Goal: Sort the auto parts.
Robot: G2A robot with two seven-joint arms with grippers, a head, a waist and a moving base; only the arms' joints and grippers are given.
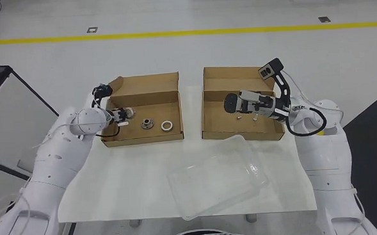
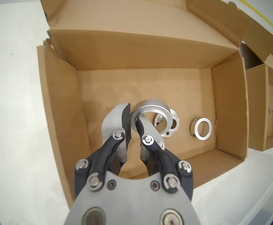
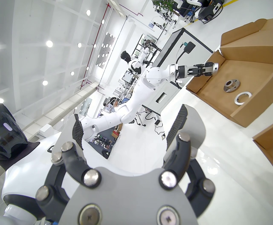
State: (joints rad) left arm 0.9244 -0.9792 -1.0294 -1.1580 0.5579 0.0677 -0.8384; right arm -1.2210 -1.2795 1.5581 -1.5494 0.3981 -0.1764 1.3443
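My left gripper (image 2: 133, 119) is shut on the rim of a silver metal ring (image 2: 151, 108), one finger through its hole, held above the floor of the left cardboard box (image 2: 64, 110). In the top view this gripper (image 1: 125, 112) is at the box's left end. On the box floor lie a flanged metal part (image 2: 173, 125) (image 1: 148, 124) and a split collar ring (image 2: 201, 128) (image 1: 167, 125). My right gripper (image 3: 128, 125) is open and holds nothing; it hangs over the right cardboard box (image 1: 211, 126), pointing toward the left box (image 3: 238, 113).
Small metal pieces (image 1: 240, 117) lie on the right box's floor. A clear plastic tray (image 1: 220, 177) sits on the white table in front of both boxes. Both boxes have raised flaps at the back.
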